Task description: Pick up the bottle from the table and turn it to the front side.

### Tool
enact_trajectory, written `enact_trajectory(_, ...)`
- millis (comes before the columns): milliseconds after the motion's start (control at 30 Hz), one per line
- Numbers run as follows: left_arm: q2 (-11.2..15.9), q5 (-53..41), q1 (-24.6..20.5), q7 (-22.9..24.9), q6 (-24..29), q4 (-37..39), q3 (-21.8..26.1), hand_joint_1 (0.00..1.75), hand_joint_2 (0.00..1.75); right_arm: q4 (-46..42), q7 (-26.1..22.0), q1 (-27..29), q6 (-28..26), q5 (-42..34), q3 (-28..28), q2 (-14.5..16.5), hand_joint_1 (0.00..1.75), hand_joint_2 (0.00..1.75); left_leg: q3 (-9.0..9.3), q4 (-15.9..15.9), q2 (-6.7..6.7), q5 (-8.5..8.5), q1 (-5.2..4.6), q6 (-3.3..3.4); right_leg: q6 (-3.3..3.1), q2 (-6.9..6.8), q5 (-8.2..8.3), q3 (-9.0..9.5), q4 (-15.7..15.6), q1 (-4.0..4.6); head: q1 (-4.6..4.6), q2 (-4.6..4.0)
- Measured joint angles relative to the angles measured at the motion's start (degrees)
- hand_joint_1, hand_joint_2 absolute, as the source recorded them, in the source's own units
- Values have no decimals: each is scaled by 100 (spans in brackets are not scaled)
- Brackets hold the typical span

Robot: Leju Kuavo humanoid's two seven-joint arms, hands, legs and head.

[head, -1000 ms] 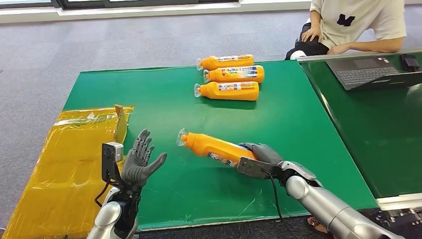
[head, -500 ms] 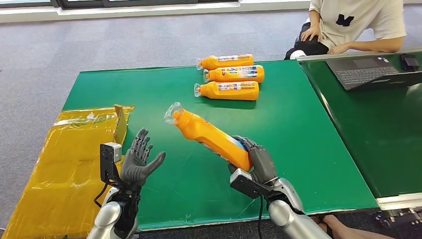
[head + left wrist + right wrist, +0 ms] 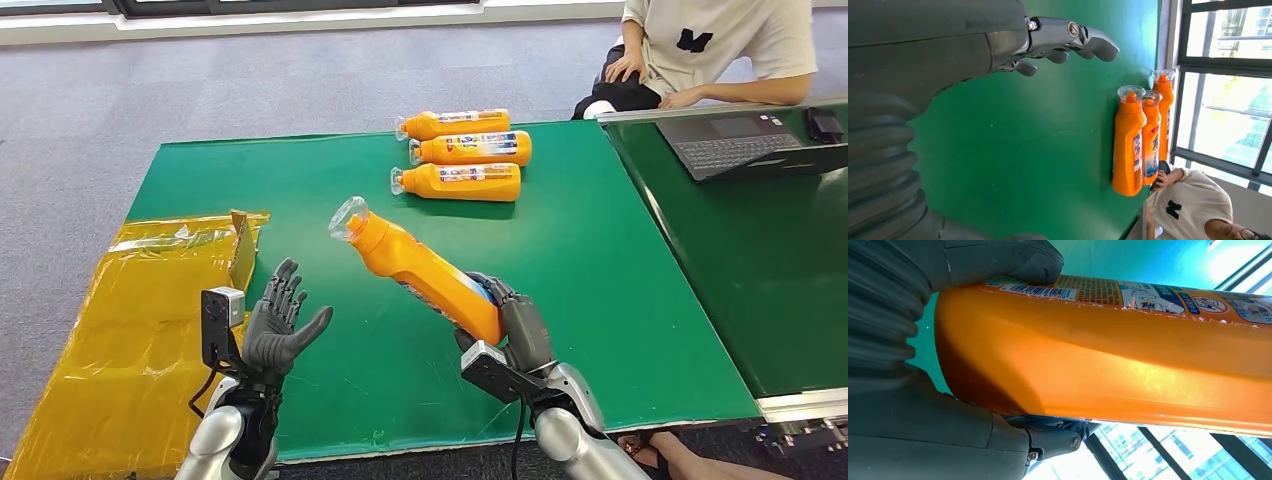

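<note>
Above the green surface [image 3: 600, 250], at the frame's lower centre, the right hand [image 3: 515, 330] grips the base of an orange detergent bottle [image 3: 420, 272], tilted with its clear cap toward the upper left. At lower left, the left hand [image 3: 275, 325] holds nothing, fingers [image 3: 285, 285] spread. Three more orange bottles [image 3: 460, 152] lie side by side at upper centre.

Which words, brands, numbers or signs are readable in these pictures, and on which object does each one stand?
"Tide": small logo on the label of the held bottle, gripped by the right hand.
Barcode and fine print on that label: too small to read.
Labels on the three bottles lying on the table: blurred.
Dark mark on the person's shirt: unclear.
</note>
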Motion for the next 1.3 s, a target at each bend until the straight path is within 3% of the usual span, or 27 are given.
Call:
enact_trajectory(133, 0, -16, 4, -34, 0, 0, 0, 0, 0, -3, -67, 23, -11, 126, -36, 64, 175, 175, -1, 0, 0, 0, 0, 0, 0, 1, 0, -1, 0, 1, -1, 0)
enact_trajectory(333, -27, -409, 38, -287, 207, -55, 0, 0, 0, -156, -187, 263, -28, 227, -165, 382, 175, 175, -3, 0, 0, 0, 0, -1, -1, 1, -1, -5, 0, 5, -1, 0)
enact_trajectory(367, -48, -559, 40, -353, 324, -74, 0, 0, 44, -197, -216, 317, -33, 223, -190, 434, 175, 175, -3, 0, 0, 0, 0, -1, -1, 0, -1, -6, 0, 5, -1, 0)
enact_trajectory(467, -143, -960, 26, -639, 523, -150, -16, 0, 44, -326, -469, 478, 196, -83, -266, 593, 175, 175, -6, 0, 0, 0, 0, 0, -1, 1, -1, -10, 0, 3, 0, 0)
enact_trajectory(500, -179, -1014, -2, -761, 435, -169, -46, 0, 0, -352, -652, 506, 440, -356, -299, 647, 175, 175, -8, 0, 0, 0, 0, 0, -1, 1, 0, -12, 0, 2, -1, 0)
enact_trajectory(633, -316, -944, -307, -969, -227, -149, -356, 0, 175, -362, -1329, 431, 1387, -1206, -521, 872, 175, 175, -12, 0, 0, 2, 0, 2, 2, -2, 2, -14, 0, -4, -1, 0)
enact_trajectory(900, -499, -322, -953, -875, -986, 270, -709, 0, 175, -307, -1438, 265, 1780, -1408, -889, 1113, 175, 175, -11, 3, 2, 6, -1, 4, 4, 2, 12, -14, 0, -5, -1, 0)
enact_trajectory(1300, -568, 27, -1279, -813, -1595, 581, -868, 0, 175, -197, -1491, 175, 1903, -1409, -979, 1198, 175, 175, -14, 2, 3, 6, -1, 3, 3, 5, 10, -19, 0, -5, 0, 0)
